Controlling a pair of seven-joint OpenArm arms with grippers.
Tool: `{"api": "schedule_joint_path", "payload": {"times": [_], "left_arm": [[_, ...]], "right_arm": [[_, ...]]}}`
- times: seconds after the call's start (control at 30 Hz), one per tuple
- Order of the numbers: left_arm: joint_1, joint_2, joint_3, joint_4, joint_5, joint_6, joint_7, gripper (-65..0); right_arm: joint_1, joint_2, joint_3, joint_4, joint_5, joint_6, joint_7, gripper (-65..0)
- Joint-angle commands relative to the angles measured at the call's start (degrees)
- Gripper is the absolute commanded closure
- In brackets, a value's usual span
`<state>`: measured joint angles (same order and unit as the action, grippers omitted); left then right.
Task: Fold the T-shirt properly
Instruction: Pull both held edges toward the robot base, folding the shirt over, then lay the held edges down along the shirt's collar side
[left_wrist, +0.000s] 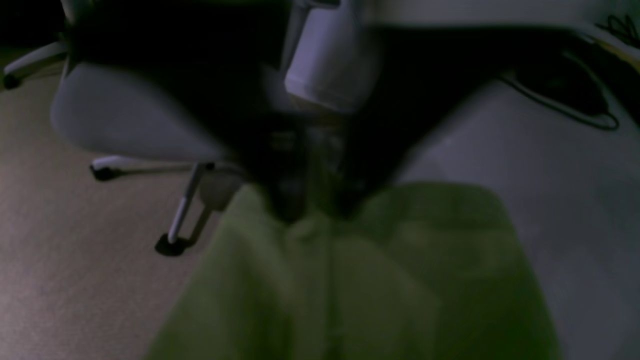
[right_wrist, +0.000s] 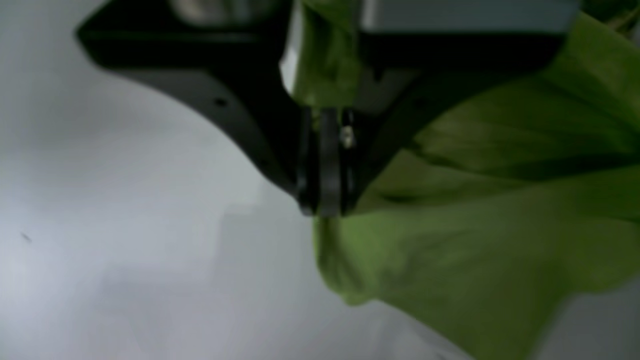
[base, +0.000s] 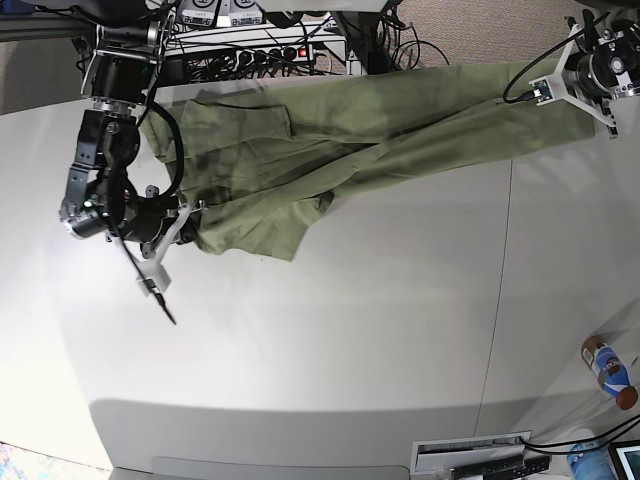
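Right gripper (right_wrist: 325, 210): clamped on a bunched edge of the T-shirt (base: 330, 150), scene's near left | Left gripper (left_wrist: 310, 210): at far right hem, blurred, nearly shut | T-shirt: stretched across far side of white table (base: 350, 340) | Handling: likely light, limp, sags; best held at hem corners or shoulders.

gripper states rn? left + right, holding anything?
Left gripper: blurred and dark, against the olive-green cotton T-shirt; nearly shut.
Right gripper: shut on the T-shirt.
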<state>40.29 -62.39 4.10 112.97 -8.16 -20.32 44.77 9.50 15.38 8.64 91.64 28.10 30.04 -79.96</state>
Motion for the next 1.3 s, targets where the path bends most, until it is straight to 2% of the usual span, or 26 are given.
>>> {"api": "schedule_joint_path", "payload": {"times": [0.0, 0.03, 0.1, 0.17, 0.3, 0.47, 0.63, 0.83, 1.1, 1.2, 1.27], "left_arm": [[0.0, -1.1, -0.5, 0.4, 0.4, 1.5, -0.5, -27.5], [0.0, -1.1, -0.5, 0.2, 0.4, 2.4, -1.3, -31.8], [-0.1, -1.1, -0.5, 0.1, 0.7, 3.7, -2.2, -32.6], [-0.2, -1.1, -0.5, 0.1, 2.4, 5.0, -2.9, -32.6], [-0.3, -1.1, -0.5, 0.1, 4.5, 8.0, -5.4, -32.6], [-1.7, -0.4, -0.5, 0.2, 5.0, 11.4, -6.3, -32.4], [-3.3, 1.0, -0.5, 0.2, 3.9, 11.5, -4.8, -32.4], [-3.2, 1.1, -0.5, 0.2, 3.9, 11.2, 0.5, -32.4], [-3.1, 0.7, -0.5, 0.2, 6.6, 8.3, 8.9, -32.4], [-3.2, 0.4, -0.5, 0.2, 7.1, 7.8, 9.4, -32.4], [-3.2, 0.3, -0.5, 1.0, 7.2, 9.0, 9.2, -32.4]], "right_arm": [[1.1, 0.8, -0.1, 1.0, 0.0, 0.2, 0.7, -4.5], [1.1, 0.8, -0.2, 1.0, -0.6, 0.2, 0.8, -8.9], [1.2, 0.8, 0.0, 1.0, -1.4, 0.1, 1.0, -16.1], [1.2, 0.8, 0.1, 1.0, -2.0, 0.1, 1.3, -19.4], [1.1, 0.7, 0.1, 1.4, 0.7, 0.1, 2.8, -20.0], [1.1, -1.3, -0.2, 5.4, 5.6, 0.2, 4.1, -20.0], [0.9, -2.9, -4.6, 6.5, 5.0, 0.2, 4.1, -20.0], [0.7, -2.9, -11.8, 6.5, -0.9, 0.1, 6.1, -20.0], [0.7, -2.8, -11.8, 6.5, -3.3, 0.0, 6.4, -20.0], [0.7, -2.9, -11.8, 6.5, -3.3, 0.0, 6.4, -20.0], [0.6, -2.9, -11.8, 6.5, -3.3, 0.0, 6.2, -19.9]]}}
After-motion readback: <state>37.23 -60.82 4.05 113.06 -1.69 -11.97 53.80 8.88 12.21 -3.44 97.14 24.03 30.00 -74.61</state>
